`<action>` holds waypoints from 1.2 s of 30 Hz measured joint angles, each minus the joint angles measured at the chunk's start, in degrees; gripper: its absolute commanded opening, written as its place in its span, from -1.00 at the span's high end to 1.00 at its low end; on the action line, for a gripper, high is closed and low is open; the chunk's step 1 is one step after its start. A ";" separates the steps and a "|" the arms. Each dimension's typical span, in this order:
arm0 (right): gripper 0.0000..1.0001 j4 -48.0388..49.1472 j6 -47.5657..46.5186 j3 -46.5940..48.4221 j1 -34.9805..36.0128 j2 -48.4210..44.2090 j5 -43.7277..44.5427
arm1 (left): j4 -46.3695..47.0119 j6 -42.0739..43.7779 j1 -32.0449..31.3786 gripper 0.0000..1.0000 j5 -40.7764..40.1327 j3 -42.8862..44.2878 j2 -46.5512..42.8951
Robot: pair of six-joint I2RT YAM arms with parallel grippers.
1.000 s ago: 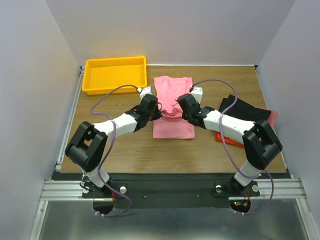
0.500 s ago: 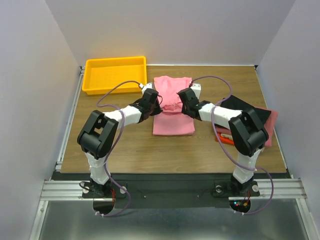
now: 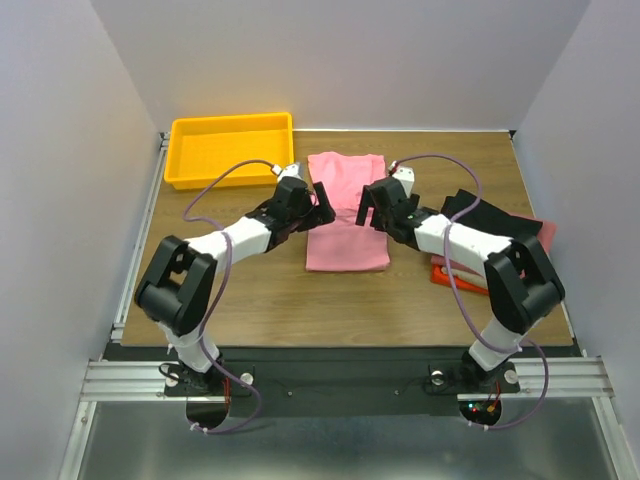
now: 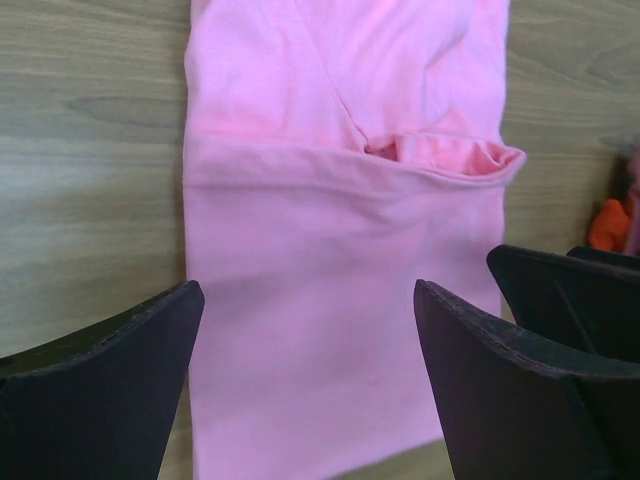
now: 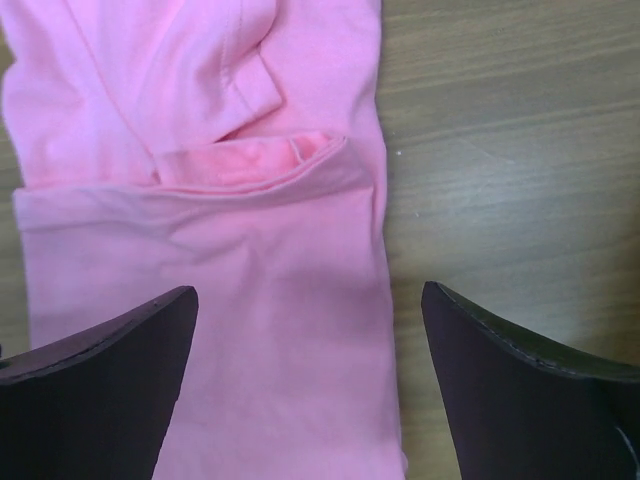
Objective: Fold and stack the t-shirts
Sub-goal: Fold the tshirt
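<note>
The large pink t-shirt (image 3: 346, 212) lies flat mid-table as a narrow rectangle, its near part folded over with the fold's edge across the middle (image 4: 340, 160) (image 5: 200, 180). My left gripper (image 3: 318, 206) hovers open over the shirt's left edge (image 4: 310, 300), nothing between its fingers (image 4: 110, 380). On the opposite side my right gripper (image 3: 370, 206) is open above the right edge (image 5: 310, 300), its fingers (image 5: 530, 380) spread wide and empty. Other folded t-shirts sit at the right: a black one (image 3: 492, 216), a pink one (image 3: 546, 234) and an orange-red one (image 3: 448, 276).
A yellow plastic tray (image 3: 230, 148) stands at the back left corner. White walls close in the wooden table (image 3: 250, 300) on three sides. In the left wrist view the right gripper's black body (image 4: 575, 300) shows at the right edge.
Both grippers went from shut on the bunched pink cloth to wide open, letting it go. The shirt now lies flat, and the two grippers have drawn slightly apart.
</note>
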 measured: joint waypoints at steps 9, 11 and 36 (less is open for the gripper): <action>-1.00 1.05 0.90 -7.48 0.00 -6.47 -10.45 | 2.01 -1.90 -0.44 -0.97 2.25 -15.78 -15.87; -1.00 0.96 2.08 -10.38 0.00 -7.41 -12.24 | 1.68 -2.73 -0.46 -0.97 2.40 -19.85 -18.34; 0.71 1.18 14.73 -25.22 -0.07 -14.32 -15.13 | 8.74 -6.86 -3.52 1.00 7.21 -27.89 -12.31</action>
